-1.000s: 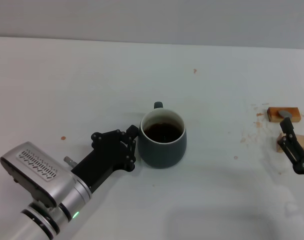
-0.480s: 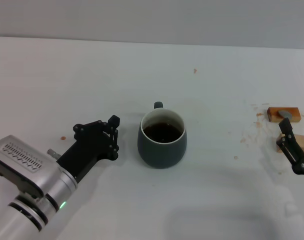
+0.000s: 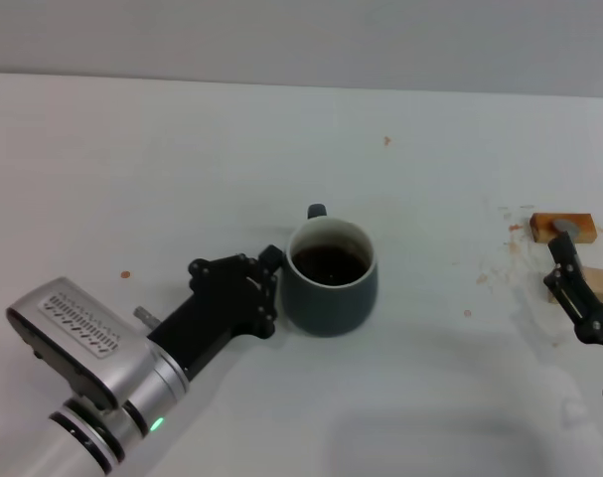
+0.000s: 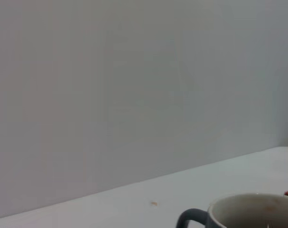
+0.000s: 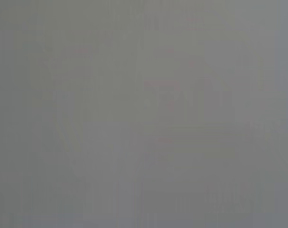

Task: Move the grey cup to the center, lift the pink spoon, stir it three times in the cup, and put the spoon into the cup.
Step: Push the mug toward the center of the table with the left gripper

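While the squat blue-grey ceramic cup (image 3: 330, 289) stands near the middle of the white worktop (image 3: 182, 159), well back from its front edge, the head view shows the black left gripper (image 3: 266, 290) lying low and pressed against the cup's left flank. Its fingers are together; they seem to push rather than clasp. The cup holds dark brown liquid close to the white inner wall, and its loop handle points toward the far edge. Near the right edge, the black right gripper (image 3: 577, 290) hangs just above two tan wooden blocks (image 3: 561, 227), fingers wide open with nothing visibly between them. A grey metal disc on the farther block may be the bowl of the pink spoon, but its handle is not visible, so the spoon's place is uncertain.

From the left wrist view, only the cup's pale rim (image 4: 250, 210) and the curl of its handle appear, close in, against the worktop and a bare grey wall.

From the right wrist view, nothing but flat grey shows.

My judgement: the cup is still being nudged to the centre. To do this well, keep contact low on the wall, push slowly and straight so the liquid does not slop, then draw back cleanly without tipping it.
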`<move>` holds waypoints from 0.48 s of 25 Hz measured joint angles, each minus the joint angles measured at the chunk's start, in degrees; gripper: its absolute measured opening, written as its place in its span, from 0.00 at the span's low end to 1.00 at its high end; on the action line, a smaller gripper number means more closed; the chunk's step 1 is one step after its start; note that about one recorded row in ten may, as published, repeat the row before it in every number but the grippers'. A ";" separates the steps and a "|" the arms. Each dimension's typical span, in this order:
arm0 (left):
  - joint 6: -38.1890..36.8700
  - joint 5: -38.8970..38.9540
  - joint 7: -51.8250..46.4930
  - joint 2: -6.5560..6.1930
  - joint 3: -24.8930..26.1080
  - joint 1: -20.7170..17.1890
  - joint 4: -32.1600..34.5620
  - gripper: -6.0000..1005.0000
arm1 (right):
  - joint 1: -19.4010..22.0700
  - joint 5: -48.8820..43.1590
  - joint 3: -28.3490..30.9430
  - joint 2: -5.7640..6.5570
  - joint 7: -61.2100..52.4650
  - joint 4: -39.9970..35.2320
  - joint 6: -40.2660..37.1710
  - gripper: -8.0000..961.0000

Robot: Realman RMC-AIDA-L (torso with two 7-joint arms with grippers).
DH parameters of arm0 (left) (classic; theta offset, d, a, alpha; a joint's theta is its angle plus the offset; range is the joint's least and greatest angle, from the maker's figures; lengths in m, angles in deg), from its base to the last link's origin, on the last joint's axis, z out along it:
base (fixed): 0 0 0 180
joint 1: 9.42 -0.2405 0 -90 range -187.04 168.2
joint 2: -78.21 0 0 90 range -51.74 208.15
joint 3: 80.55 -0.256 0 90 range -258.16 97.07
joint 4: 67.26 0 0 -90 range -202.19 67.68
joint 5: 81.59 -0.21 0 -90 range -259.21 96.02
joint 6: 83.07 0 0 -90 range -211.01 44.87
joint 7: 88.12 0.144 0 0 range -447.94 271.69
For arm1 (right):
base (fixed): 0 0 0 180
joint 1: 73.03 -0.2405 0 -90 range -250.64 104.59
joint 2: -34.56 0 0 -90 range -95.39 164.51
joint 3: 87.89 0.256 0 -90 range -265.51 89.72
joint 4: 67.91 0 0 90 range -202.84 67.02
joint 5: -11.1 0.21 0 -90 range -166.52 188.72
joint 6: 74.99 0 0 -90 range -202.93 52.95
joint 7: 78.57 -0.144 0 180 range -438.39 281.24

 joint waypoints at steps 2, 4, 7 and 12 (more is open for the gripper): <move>0.08 -0.05 -0.01 0.01 -0.82 0.17 -0.59 0.00 | -0.13 0.00 0.00 0.00 -0.01 0.00 0.25 0.83; 0.14 -0.16 -0.19 0.02 -1.77 0.46 -1.02 0.00 | -0.19 0.00 0.00 0.00 -0.02 0.03 0.29 0.83; 0.14 -0.53 -0.48 0.03 -2.80 0.71 -1.46 0.00 | -0.20 0.03 0.00 0.00 -0.02 0.37 0.33 0.83; 0.01 -0.72 0.22 -0.05 -2.92 0.61 -1.54 0.00 | -0.03 0.32 0.02 0.01 -0.02 0.76 0.98 0.83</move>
